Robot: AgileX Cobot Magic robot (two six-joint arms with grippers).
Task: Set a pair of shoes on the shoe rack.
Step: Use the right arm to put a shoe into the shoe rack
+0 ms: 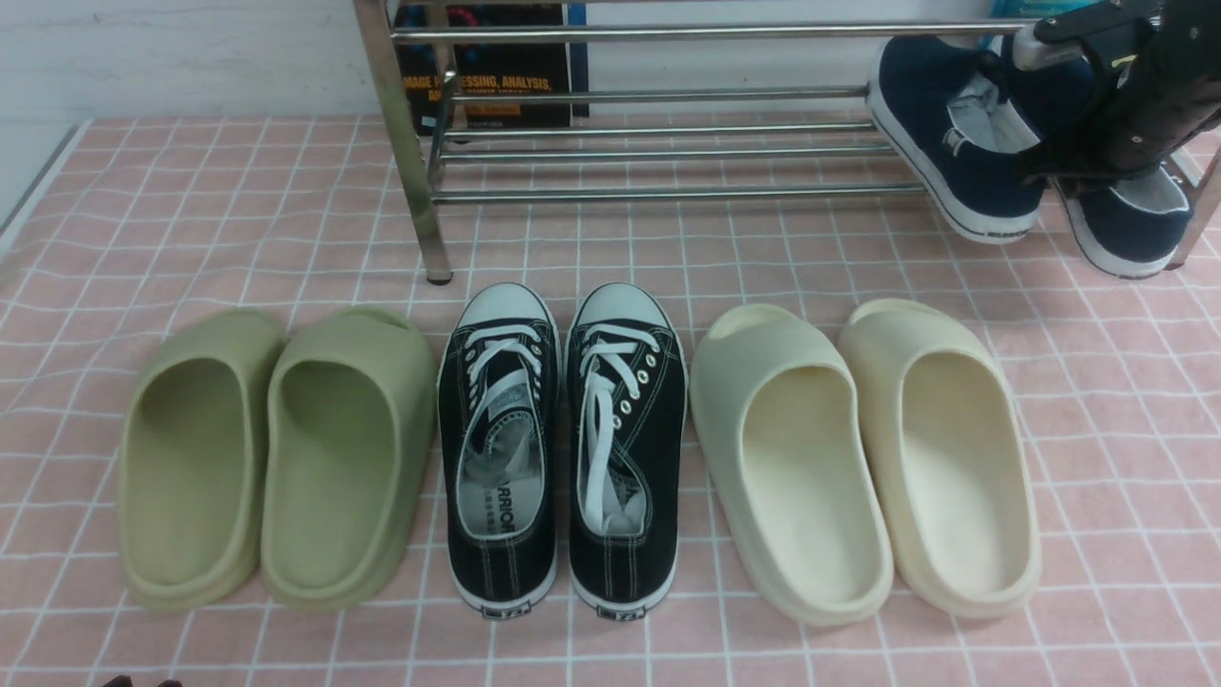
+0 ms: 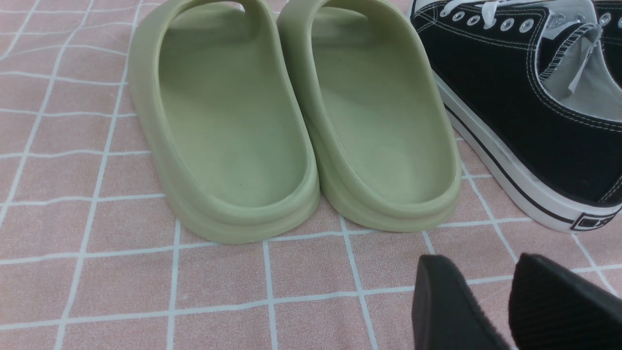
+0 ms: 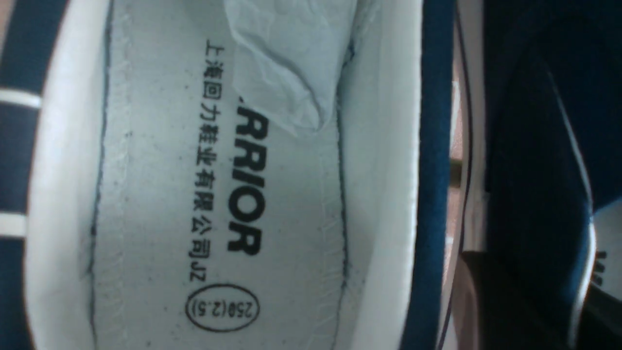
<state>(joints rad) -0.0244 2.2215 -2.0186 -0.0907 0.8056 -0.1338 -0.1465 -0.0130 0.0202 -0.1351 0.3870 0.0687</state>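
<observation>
Where pink checked cloth (image 1: 191,210) spreads, shoe rack (image 1: 668,33) stands, white wall (image 1: 191,48) behind

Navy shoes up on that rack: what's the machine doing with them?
The robot's right gripper is at the navy shoes, which lie tilted on the right end of the rack, heels toward the front. Whether it grips them can't be told. The left gripper hovers open and empty near the green slides. The green slides, the black sneakers and the cream slides sit in a row on the pink checked surface in front of the rack.
</observation>
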